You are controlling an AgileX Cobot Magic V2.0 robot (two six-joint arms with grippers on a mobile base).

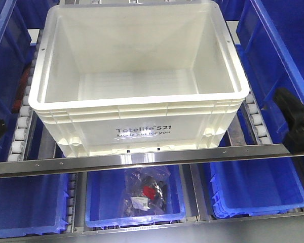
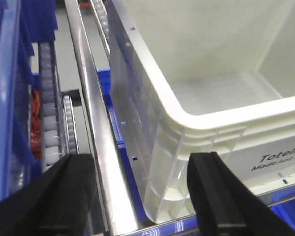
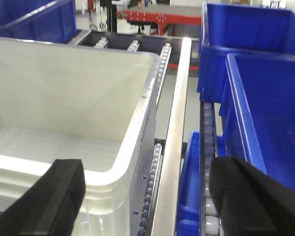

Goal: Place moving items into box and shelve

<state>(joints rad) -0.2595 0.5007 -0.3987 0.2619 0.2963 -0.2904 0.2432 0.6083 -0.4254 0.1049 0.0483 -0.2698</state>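
The cream-white box (image 1: 137, 129) sits on the roller shelf (image 1: 21, 129) with nothing visible inside, while the left claw (image 2: 142, 196) and right claw (image 3: 147, 201) both stand wide apart, gripping nothing.

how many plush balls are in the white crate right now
0. The white crate on the roller shelf looks empty in all three views; only its near floor strip is hidden by the front wall.

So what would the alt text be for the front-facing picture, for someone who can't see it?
A large cream-white box printed "Totelife 521 Made just for you" sits empty on a roller shelf, behind a metal rail. Blue bins flank it, and on the level below another blue bin holds a clear bag of dark and red parts.
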